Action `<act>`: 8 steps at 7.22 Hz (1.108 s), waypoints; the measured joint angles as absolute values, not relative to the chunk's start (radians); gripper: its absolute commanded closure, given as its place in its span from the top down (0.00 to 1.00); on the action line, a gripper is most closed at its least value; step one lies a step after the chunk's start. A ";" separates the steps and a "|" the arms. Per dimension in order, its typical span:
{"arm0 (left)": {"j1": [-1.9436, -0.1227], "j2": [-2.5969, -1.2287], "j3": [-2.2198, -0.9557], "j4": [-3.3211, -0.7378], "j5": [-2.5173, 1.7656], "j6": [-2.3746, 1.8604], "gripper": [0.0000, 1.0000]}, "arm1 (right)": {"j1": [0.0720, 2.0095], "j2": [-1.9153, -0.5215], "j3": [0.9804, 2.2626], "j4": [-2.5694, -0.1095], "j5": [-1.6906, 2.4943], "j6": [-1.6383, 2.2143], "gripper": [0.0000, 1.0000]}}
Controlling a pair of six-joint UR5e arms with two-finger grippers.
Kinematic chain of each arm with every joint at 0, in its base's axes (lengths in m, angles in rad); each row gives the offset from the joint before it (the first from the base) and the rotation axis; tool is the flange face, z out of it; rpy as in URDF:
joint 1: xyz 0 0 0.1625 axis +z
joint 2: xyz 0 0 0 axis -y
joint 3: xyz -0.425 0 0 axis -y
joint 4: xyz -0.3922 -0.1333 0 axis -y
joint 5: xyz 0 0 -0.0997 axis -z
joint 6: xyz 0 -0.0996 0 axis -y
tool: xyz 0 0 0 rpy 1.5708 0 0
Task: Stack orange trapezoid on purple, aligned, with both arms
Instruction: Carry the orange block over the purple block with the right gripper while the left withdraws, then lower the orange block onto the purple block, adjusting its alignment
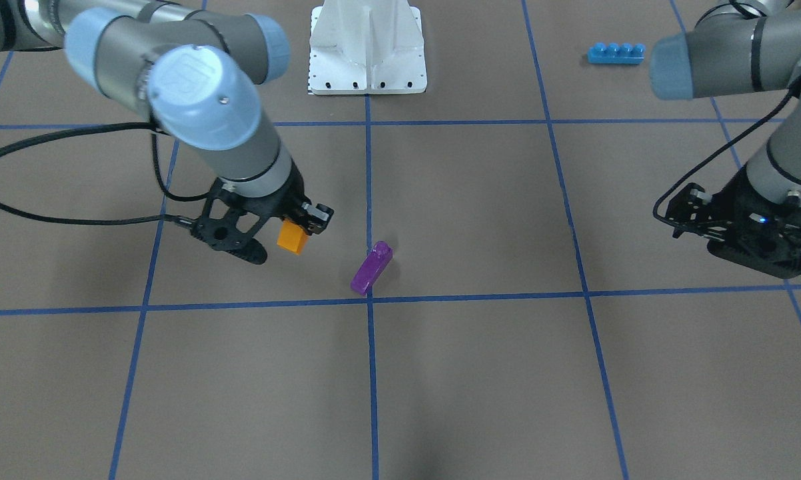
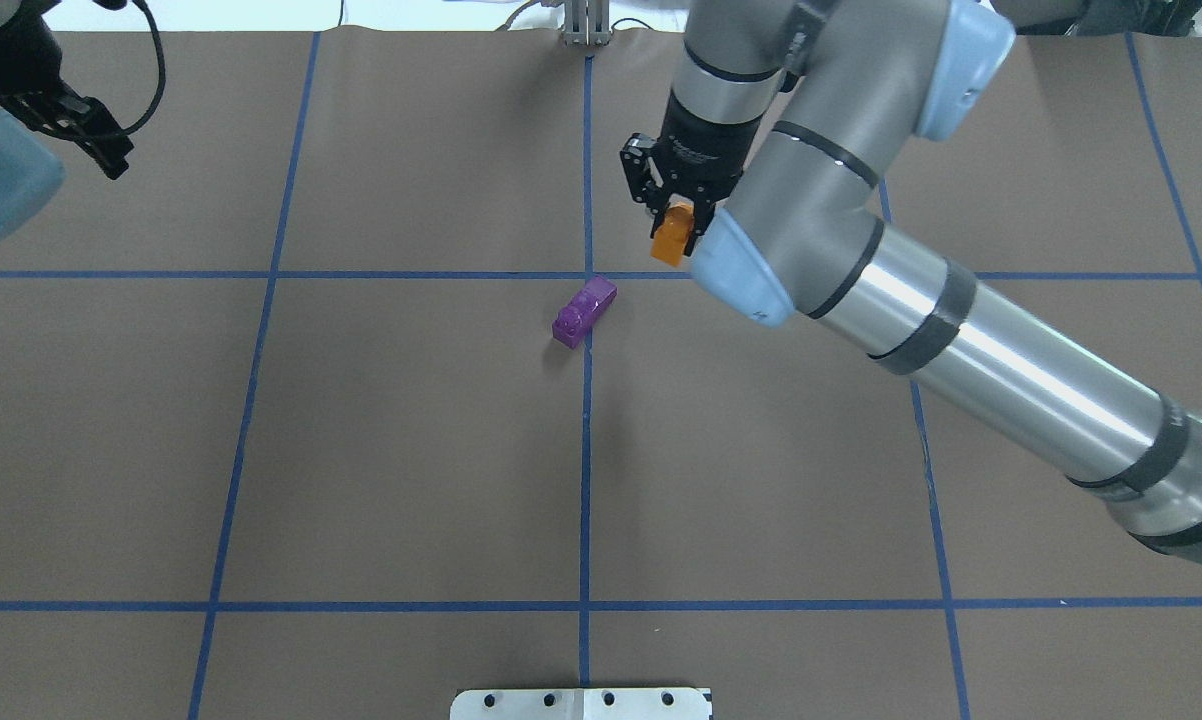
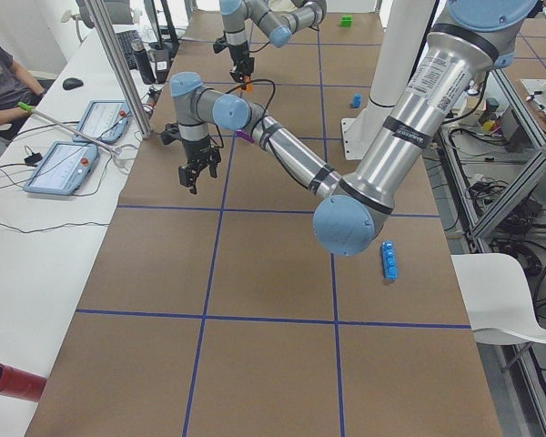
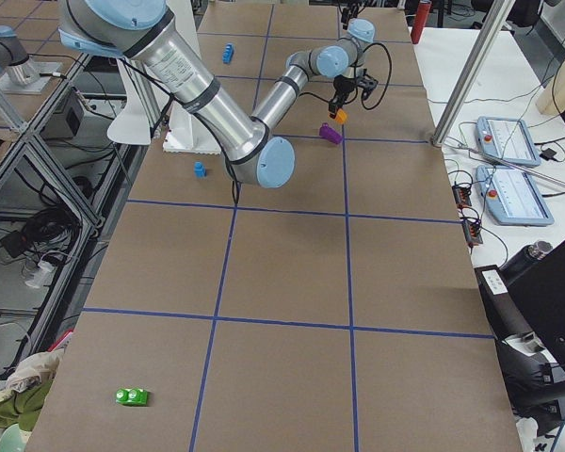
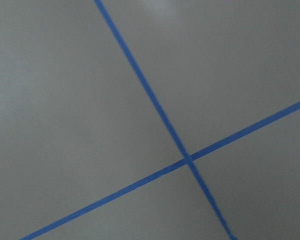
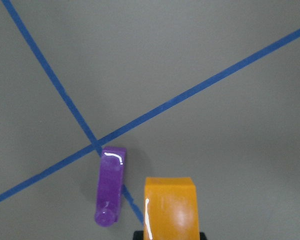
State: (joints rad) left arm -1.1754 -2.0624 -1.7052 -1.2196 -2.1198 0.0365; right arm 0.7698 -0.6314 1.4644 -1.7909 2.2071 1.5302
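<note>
My right gripper (image 1: 287, 240) is shut on the orange trapezoid (image 1: 292, 238) and holds it well above the table. The orange trapezoid also shows in the overhead view (image 2: 672, 237) and at the bottom of the right wrist view (image 6: 171, 207). The purple block (image 1: 372, 268) lies flat on the table beside a blue tape crossing, a short way from the held block and apart from it (image 2: 584, 311) (image 6: 110, 187). My left gripper (image 1: 734, 233) hangs far off at the table's side, open and empty (image 2: 96, 145).
A long blue four-stud brick (image 1: 615, 53) lies near the left arm. The white base pedestal (image 1: 367, 47) stands at the table's robot side. A small blue block (image 4: 200, 169) and a green block (image 4: 131, 396) lie far off.
</note>
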 measured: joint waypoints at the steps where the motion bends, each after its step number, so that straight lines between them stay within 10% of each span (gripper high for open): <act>1: -1.197 -2.042 -1.697 -1.221 -2.121 0.062 1.00 | 0.721 -0.575 1.364 -1.709 2.156 1.673 0.00; 8: -1.212 -2.015 -1.691 -1.224 -2.122 0.078 1.00 | 0.616 -0.542 1.212 -1.521 2.043 1.989 0.00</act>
State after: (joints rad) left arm -1.2117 -2.0152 -1.6914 -1.2241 -2.1215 0.0782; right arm 0.6161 -0.5424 1.2120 -1.5214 2.0427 1.9885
